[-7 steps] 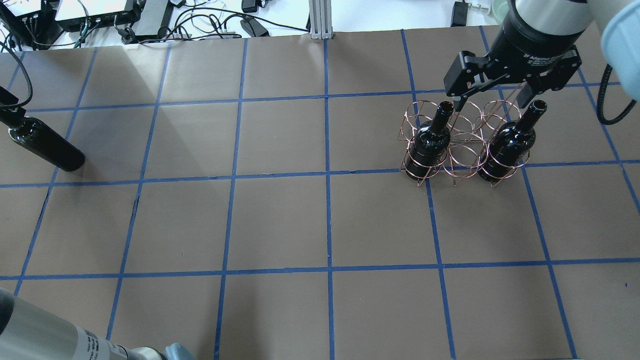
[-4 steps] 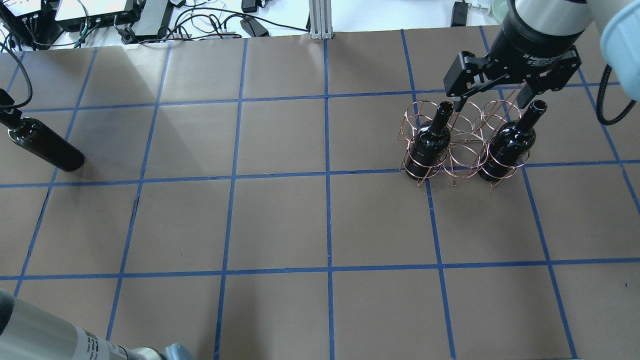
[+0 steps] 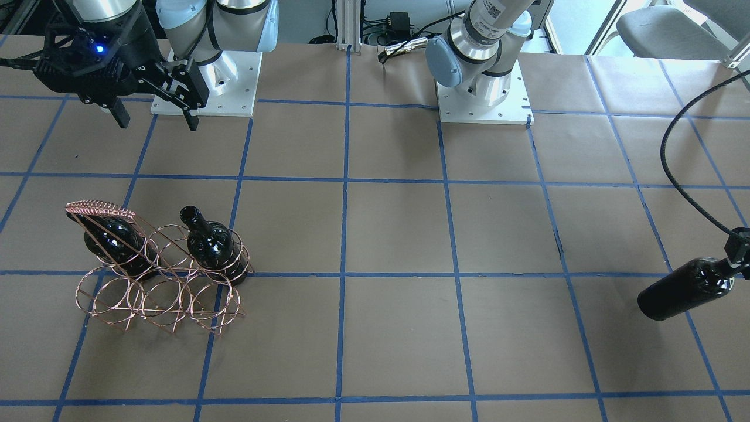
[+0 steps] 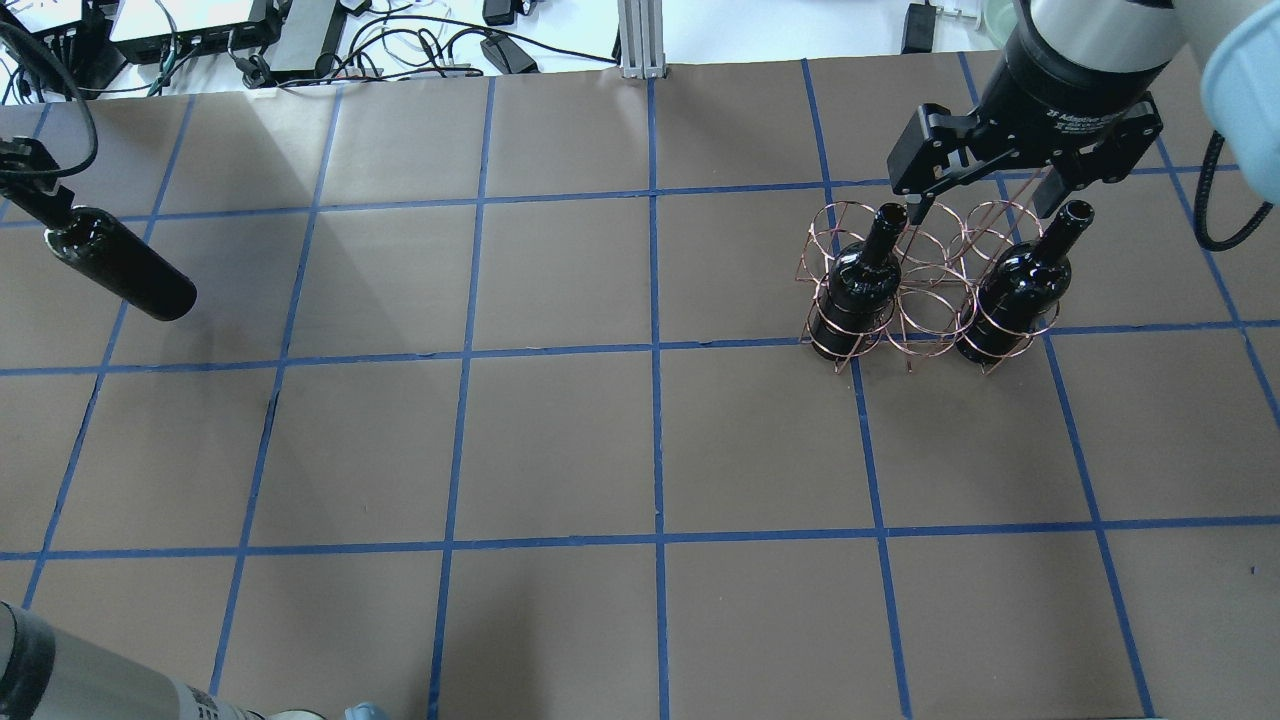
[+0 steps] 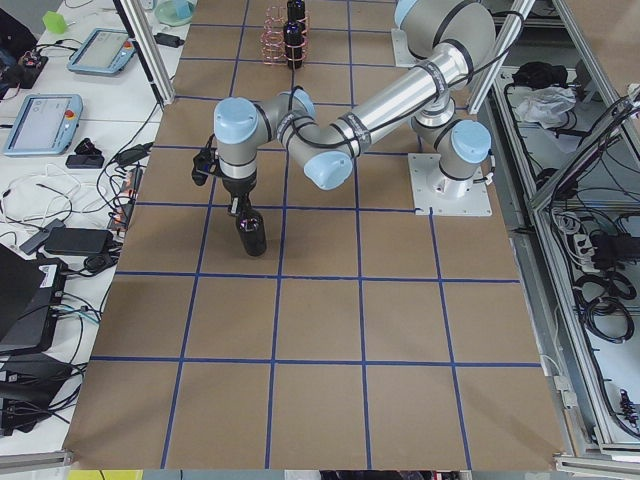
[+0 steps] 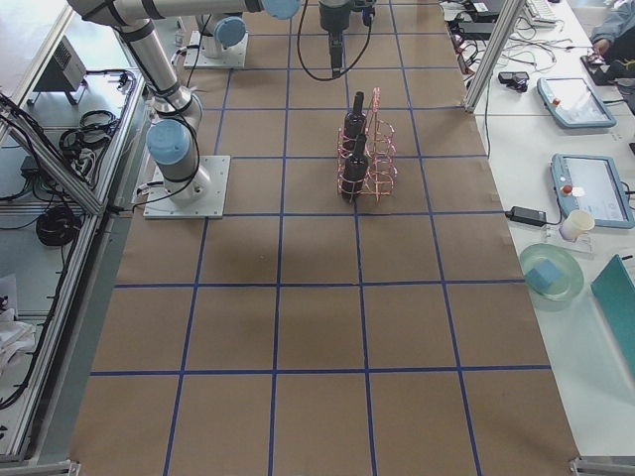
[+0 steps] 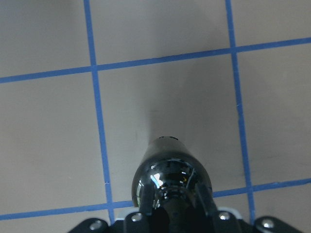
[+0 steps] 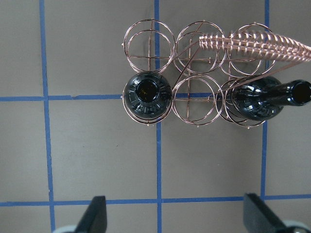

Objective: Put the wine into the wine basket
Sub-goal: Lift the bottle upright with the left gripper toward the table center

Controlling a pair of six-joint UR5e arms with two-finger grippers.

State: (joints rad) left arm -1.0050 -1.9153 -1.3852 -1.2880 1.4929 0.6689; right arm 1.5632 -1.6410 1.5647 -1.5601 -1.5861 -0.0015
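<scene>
Copper thin-wire wine basket, with six round ring slots in two rows and a coiled-wire handle bar on top, stands on the brown paper-covered table marked with a blue tape grid, on the robot's right side.

Contents:
- Row nearer the robot, left end slot: one glossy black glass bottle, upright, neck up.
- Row nearer the robot, right end slot: a second look-alike black bottle, upright, neck up.
- Middle slot of that row: no bottle.
- Far row: no bottle in any of its three slots.

Wine to be placed: a third glossy black, unlabelled wine bottle with a narrow neck and cylindrical body. It is over the left part of the table, well apart from the basket and outside it. The left gripper is clamped on the bottle's neck, one finger on each side, as the left wrist view shows. The bottle hangs body-down directly below the gripper, roughly upright. Whether its base touches the table cannot be told.

Right gripper hovers above the table just beside the basket, on the robot's side of it. Its fingers are spread wide apart and touch neither bottle nor wire.
</scene>
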